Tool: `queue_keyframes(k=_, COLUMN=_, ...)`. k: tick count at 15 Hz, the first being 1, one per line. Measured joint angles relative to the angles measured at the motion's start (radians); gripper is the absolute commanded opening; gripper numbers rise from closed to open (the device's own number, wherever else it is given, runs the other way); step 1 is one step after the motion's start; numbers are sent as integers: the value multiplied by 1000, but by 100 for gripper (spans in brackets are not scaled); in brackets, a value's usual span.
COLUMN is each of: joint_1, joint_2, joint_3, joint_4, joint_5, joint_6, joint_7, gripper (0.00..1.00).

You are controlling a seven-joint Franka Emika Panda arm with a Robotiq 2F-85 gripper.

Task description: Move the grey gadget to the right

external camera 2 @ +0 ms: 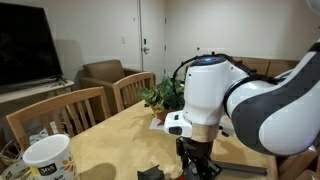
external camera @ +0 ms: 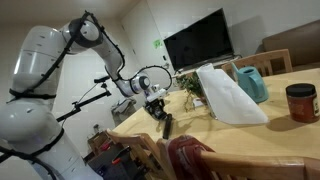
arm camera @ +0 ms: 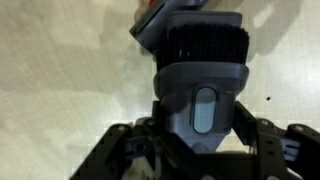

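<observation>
**Gripper [arm camera: 200, 135] clamped on the grey gadget [arm camera: 200, 80], near the white bag [external camera: 230, 95].**

Wrist view: both fingers bear on the flanks of the gadget's lower end, and its oval button faces the camera. In an exterior view the gadget sits directly under the gripper, near the bag on the side towards the robot's base, apart from it. Whether it is clear of the wooden table [external camera: 250, 140] cannot be told. Assessment: the carry step is in hand. The hold is close to one end, so the gadget may pivot. Recommend firm pressure, a slight lift, level sideways travel clear of the bag, and flat placement before release.
</observation>
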Motion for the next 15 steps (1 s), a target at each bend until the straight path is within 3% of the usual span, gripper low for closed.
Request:
queue_keyframes(k=7, joint_1=14, joint_2=0, joint_3=-17, joint_4=-7, joint_5=1, joint_6=4, joint_7=146, gripper=43)
queue_keyframes(k=15, joint_1=21, joint_2=0, joint_3=-19, joint_4=-6, joint_5=1, joint_6=3, joint_7=173, gripper=43)
